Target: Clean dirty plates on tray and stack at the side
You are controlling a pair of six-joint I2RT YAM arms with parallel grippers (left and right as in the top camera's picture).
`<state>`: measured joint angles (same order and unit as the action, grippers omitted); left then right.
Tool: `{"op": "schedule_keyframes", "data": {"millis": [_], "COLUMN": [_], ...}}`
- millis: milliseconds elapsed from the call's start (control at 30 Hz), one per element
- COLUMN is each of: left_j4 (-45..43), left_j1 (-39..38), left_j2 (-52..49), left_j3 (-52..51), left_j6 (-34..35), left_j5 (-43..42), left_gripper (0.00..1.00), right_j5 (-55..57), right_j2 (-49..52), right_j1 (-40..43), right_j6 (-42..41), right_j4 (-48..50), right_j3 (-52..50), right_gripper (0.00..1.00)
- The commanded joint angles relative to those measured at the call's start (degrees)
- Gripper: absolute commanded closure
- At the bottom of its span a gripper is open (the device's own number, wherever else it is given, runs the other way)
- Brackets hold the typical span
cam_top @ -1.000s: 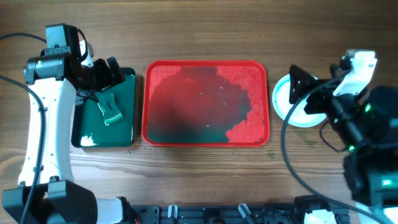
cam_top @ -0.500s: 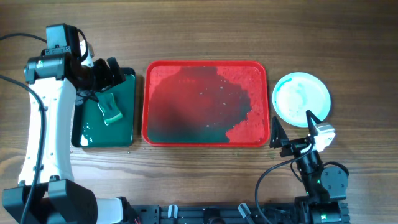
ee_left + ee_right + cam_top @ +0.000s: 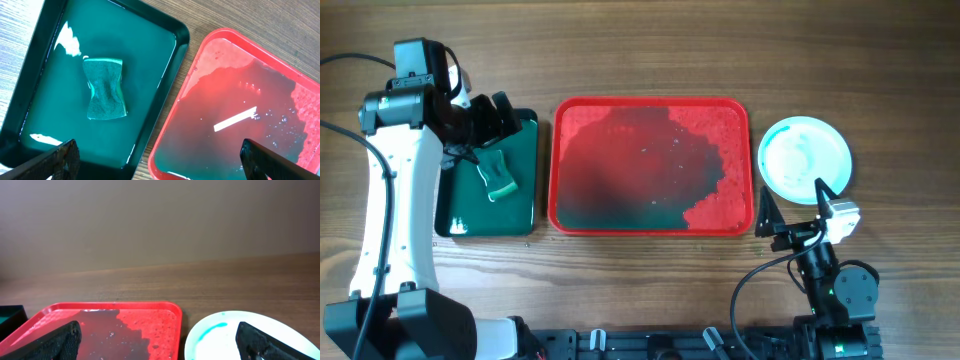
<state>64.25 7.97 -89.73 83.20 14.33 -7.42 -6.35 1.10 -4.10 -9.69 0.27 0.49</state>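
The red tray (image 3: 730, 215) lies mid-table with a dark green puddle over most of its floor and no plates on it. It also shows in the left wrist view (image 3: 210, 55) and the right wrist view (image 3: 150, 317). A pale turquoise plate (image 3: 805, 158) sits on the table right of the tray, with a turquoise streak seen in the right wrist view (image 3: 225, 337). Any plates under it are hidden. My left gripper (image 3: 500, 112) (image 3: 162, 165) is open and empty, above the small green tray. My right gripper (image 3: 792, 206) (image 3: 160, 342) is open and empty, just in front of the plate.
A smaller dark green tray (image 3: 525, 205) (image 3: 165, 35) stands left of the red tray, holding green liquid and a green sponge (image 3: 498, 178) (image 3: 105, 89). The right arm's base (image 3: 835, 290) sits at the table's front right edge.
One second ago the right arm reached over the plate; it has since pulled back toward the front edge, leaving the plate uncovered. The left arm has not moved.
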Motion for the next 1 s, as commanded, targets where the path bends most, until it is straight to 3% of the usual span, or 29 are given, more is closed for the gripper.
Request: {"op": "schedule_keyframes", "data": {"millis": [0, 133, 267, 333, 533, 700, 833, 967], "left_j4": [-0.2, -0.3, -1.4, -11.0, -50.6, -72.0, -75.0, -72.5], "left_j1": [0.0, -0.1, -1.9, -2.8, -3.0, -5.3, -5.3, -5.3], "left_j2": [0.0, 4.3, 17.4, 25.4, 52.7, 71.0, 79.5, 82.5], "left_j3": [0.2, 0.2, -0.3, -4.9, -43.3, -71.7, -80.8, -82.8], "left_j6": [0.8, 0.1, 1.2, 0.9, -1.9, -3.7, -5.2, -6.9], "left_j5": [-0.7, 2.3, 1.7, 1.9, 1.3, 1.3, 2.1, 2.8], "left_gripper": [0.0, 0.0, 0.0, 0.0, 0.0, 0.0, 0.0, 0.0], "right_j5": [0.8, 0.8, 0.8, 0.8, 0.8, 0.8, 0.8, 0.8], "right_j2": [-0.5, -0.5, -0.5, -0.5, -0.5, -0.5, -0.5, -0.5], "right_j1": [-0.2, -0.2, -0.2, -0.2, -0.2, -0.2, -0.2, -0.2], "right_j6": [0.7, 0.7, 0.7, 0.7, 0.7, 0.7, 0.7, 0.7], "right_j4": [0.1, 0.1, 0.1, 0.1, 0.1, 0.1, 0.1, 0.1], "right_j3": [-0.2, -0.2, -0.2, -0.2, -0.2, -0.2, -0.2, -0.2], "right_gripper": [0.0, 0.0, 0.0, 0.0, 0.0, 0.0, 0.0, 0.0]}}
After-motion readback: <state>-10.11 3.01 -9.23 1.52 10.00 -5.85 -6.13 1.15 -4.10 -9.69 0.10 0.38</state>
